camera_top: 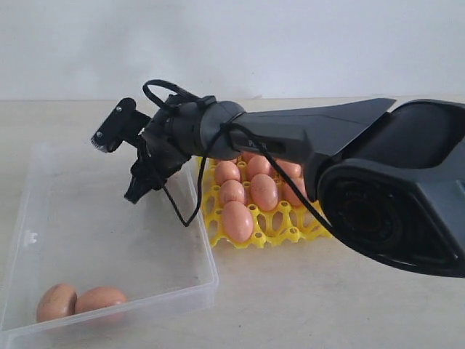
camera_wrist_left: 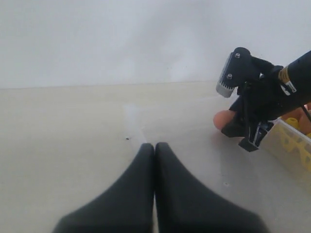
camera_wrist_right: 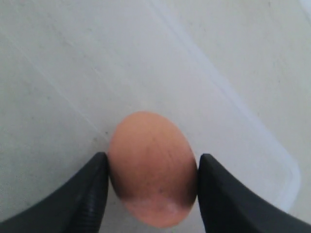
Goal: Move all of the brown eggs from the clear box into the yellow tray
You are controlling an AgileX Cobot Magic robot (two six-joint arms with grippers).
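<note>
Exterior view: a pale table (camera_top: 327, 305) carries everything, and the biggest thing on it is the dark right arm (camera_top: 305, 134), which comes in from the right side and reaches across the middle. Under its front end lies the clear box (camera_top: 94, 233), at the left, larger than the yellow tray (camera_top: 272, 236) that stands just beside the box's right wall. The arm hides a part of the tray. Some of the cups that show hold brown eggs (camera_top: 237, 220), packed closely, about seven that I can count.

The right gripper (camera_top: 138, 190) hangs over the far right part of the box, near the wall that faces the tray. In the right wrist view its two black fingers (camera_wrist_right: 87, 194) press on both sides of one brown egg (camera_wrist_right: 151, 187), so the claw is clamped on this egg, with the transparent floor of the box behind it. I cannot tell if the egg rests on the floor or is lifted from it.

In the left wrist view the left gripper (camera_wrist_left: 154, 145) is well above the bare table, its fingers closed together with nothing between them.

Two more eggs (camera_top: 57, 302) lie in the near left corner of the box, touching each other.
</note>
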